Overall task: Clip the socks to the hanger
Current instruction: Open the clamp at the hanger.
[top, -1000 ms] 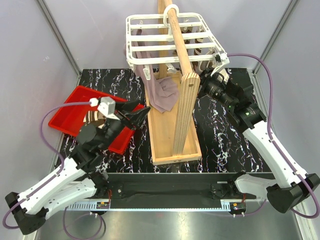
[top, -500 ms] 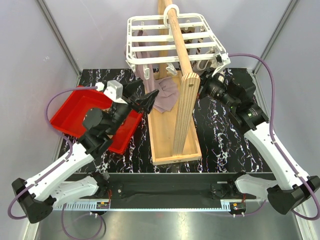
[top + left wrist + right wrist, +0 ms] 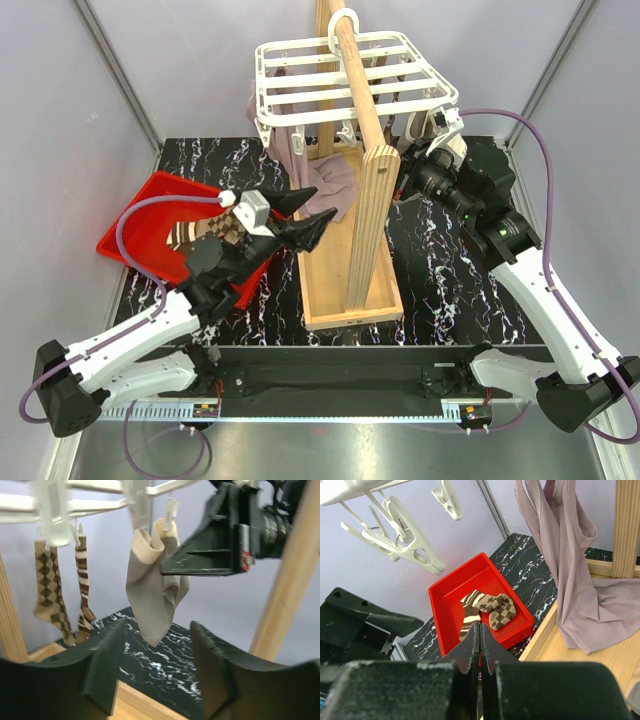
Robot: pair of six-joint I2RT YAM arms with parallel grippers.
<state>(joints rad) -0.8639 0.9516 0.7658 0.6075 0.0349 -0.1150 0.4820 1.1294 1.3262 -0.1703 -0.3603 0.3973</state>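
The white hanger (image 3: 350,80) hangs from the wooden pole. In the left wrist view a beige sock (image 3: 152,590), a checkered sock (image 3: 50,592) and a striped sock (image 3: 84,592) hang from its clips. A mauve cloth (image 3: 328,185) hangs down onto the wooden base. Brown-and-cream socks (image 3: 212,232) lie in the red tray; they also show in the right wrist view (image 3: 492,610). My left gripper (image 3: 322,203) is open and empty, left of the wooden upright. My right gripper (image 3: 480,630) is shut and empty, under the hanger's right edge.
The wooden stand's upright (image 3: 372,225) and long base board (image 3: 335,270) stand mid-table between the arms. The red tray (image 3: 135,225) sits at the left. Free clips (image 3: 410,547) dangle above the left gripper. Grey walls close in the back and sides.
My left arm has swung right from over the red tray to the wooden base, beneath the hanger. The hanger has shifted slightly. The right arm has moved only a little.
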